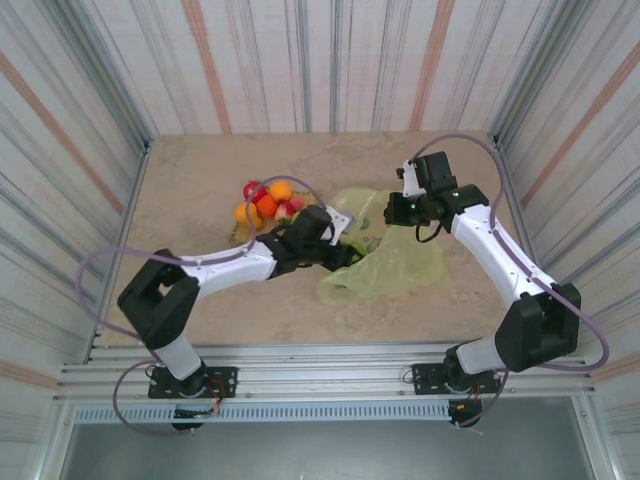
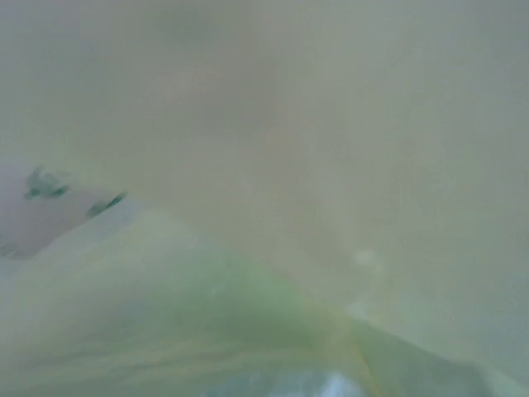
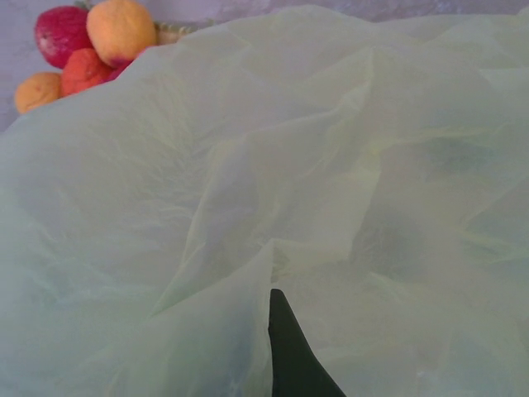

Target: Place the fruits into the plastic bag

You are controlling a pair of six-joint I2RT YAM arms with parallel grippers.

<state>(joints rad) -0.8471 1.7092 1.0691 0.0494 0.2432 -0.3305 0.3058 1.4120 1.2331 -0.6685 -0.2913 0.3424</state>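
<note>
Several fruits (image 1: 266, 205), red, orange and pinkish, are piled at the table's back middle, and they also appear as fruits (image 3: 83, 45) at the top left of the right wrist view. The yellow-green plastic bag (image 1: 390, 258) lies crumpled to their right. My left gripper (image 1: 343, 243) reaches into the bag's left side. Its camera is pressed against the plastic bag (image 2: 273, 132) and gives only a blur with a green shape low down, so its jaws are hidden. My right gripper (image 1: 393, 212) holds the bag's back edge. One dark finger (image 3: 285, 351) presses a raised fold of the plastic bag (image 3: 248, 190).
A woven straw-yellow mat (image 1: 240, 231) lies under the fruits. Striped walls close in the table (image 1: 200, 170) on three sides. The left arm's forearm (image 1: 235, 266) stretches across the table in front of the fruit pile.
</note>
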